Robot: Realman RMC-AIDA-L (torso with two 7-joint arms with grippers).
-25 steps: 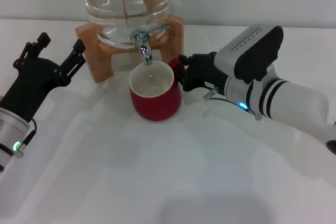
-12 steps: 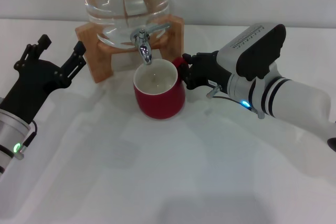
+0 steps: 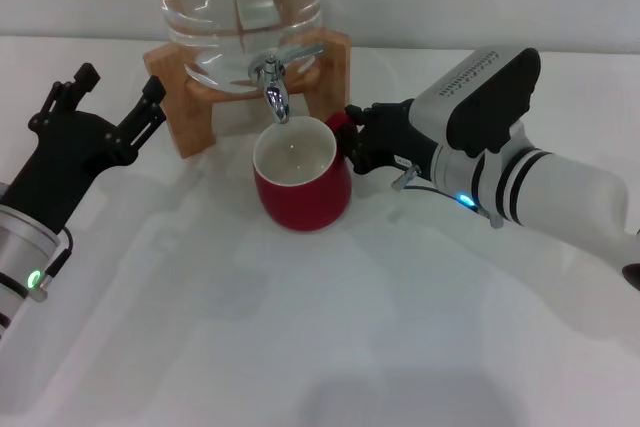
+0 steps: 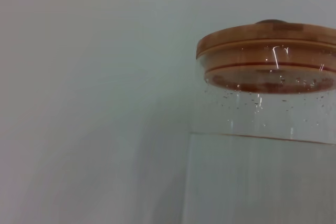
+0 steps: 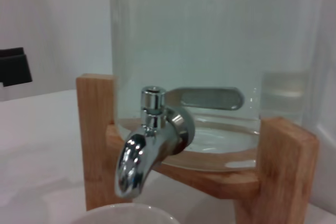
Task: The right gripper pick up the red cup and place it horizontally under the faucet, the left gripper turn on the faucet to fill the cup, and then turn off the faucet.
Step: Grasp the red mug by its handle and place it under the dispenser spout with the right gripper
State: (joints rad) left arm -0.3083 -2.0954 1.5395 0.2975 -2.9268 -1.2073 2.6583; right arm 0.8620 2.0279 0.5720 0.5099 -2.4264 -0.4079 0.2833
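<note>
The red cup [image 3: 300,185] stands upright on the white table with its white inside directly below the spout of the chrome faucet [image 3: 273,87]. My right gripper [image 3: 352,139] is at the cup's right side, shut on its red handle. In the right wrist view the faucet [image 5: 149,142] fills the middle, its lever [image 5: 207,98] lies sideways, and the cup's rim [image 5: 126,214] shows just under the spout. My left gripper [image 3: 118,89] hangs open to the left of the wooden stand, apart from the faucet.
The clear water jar [image 3: 240,7] sits on a wooden stand [image 3: 185,112] at the back; its wooden lid [image 4: 268,51] shows in the left wrist view. White tabletop stretches in front of the cup.
The right gripper has nudged the cup a little to the right. The left gripper has hardly moved.
</note>
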